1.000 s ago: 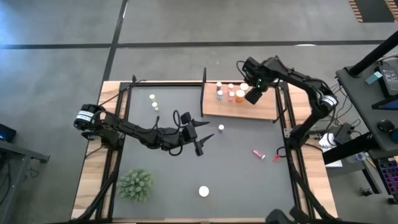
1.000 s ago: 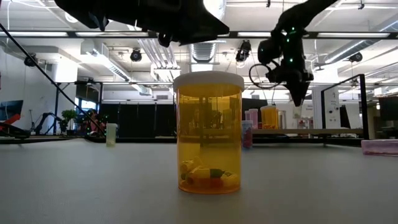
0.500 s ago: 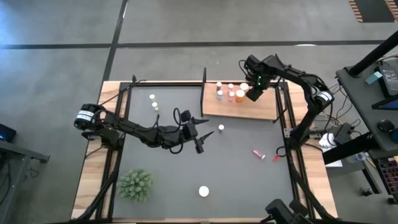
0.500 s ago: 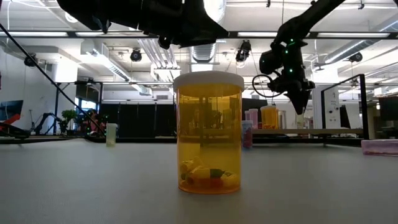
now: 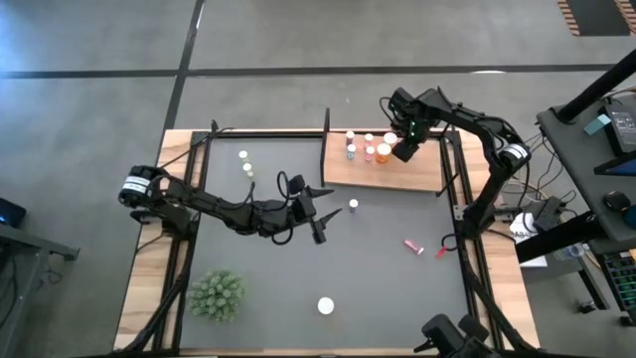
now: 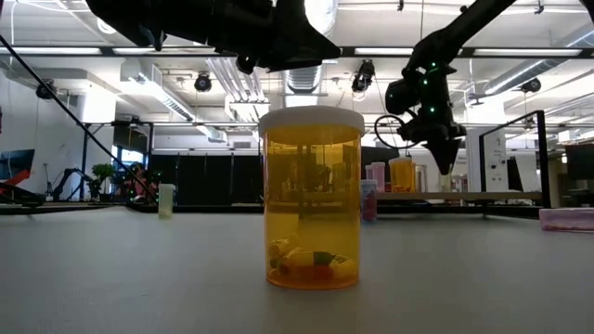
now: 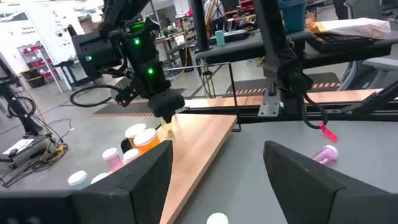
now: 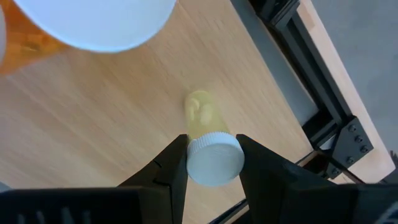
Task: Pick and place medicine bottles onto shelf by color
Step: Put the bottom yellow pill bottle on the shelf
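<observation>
Starting at the left of the table, a spiky green plant (image 5: 217,295) sits on the dark grey mat (image 5: 388,288), and two small yellow-green bottles with white round caps (image 5: 244,162) stand near the mat's far edge. No brand, label or writing can be read on any bottle.

The left tool (image 5: 320,212) hangs over the mat's middle with its two dark fingers spread and nothing between them. Just beside it stands one white-capped bottle (image 5: 353,205). A translucent orange cylindrical bottle with a white round cap (image 6: 312,198) stands nearest the low camera, small capsules lying at its bottom.

The flat light-brown wooden shelf with thin black metal posts (image 5: 417,174) lies at the mat's far right. On it stand pink-red and orange white-capped bottles (image 5: 370,147), grouped together.

The right tool (image 8: 213,160) is above the shelf's far right part, its fingers pinching a pale yellow-green bottle with a ribbed white cap (image 8: 210,146) by the cap. A pink-red bottle lying on its side (image 5: 413,245) rests on the mat, well apart from the shelf.
</observation>
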Controlling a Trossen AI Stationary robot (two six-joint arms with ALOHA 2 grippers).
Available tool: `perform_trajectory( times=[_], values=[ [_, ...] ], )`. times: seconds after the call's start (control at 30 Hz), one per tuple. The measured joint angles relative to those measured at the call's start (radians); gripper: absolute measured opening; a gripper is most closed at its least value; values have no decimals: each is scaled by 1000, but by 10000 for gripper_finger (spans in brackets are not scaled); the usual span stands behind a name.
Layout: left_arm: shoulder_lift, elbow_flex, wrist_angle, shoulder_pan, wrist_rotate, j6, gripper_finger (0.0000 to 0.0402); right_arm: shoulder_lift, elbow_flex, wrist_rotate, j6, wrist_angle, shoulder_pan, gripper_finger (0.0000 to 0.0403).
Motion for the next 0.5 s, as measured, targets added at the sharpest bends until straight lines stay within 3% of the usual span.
perform_trajectory(
  times=[0.5],
  values=[
    [0, 0, 0, 0, 0, 0, 235, 0, 0, -1, 2, 38, -2, 136]
  ],
)
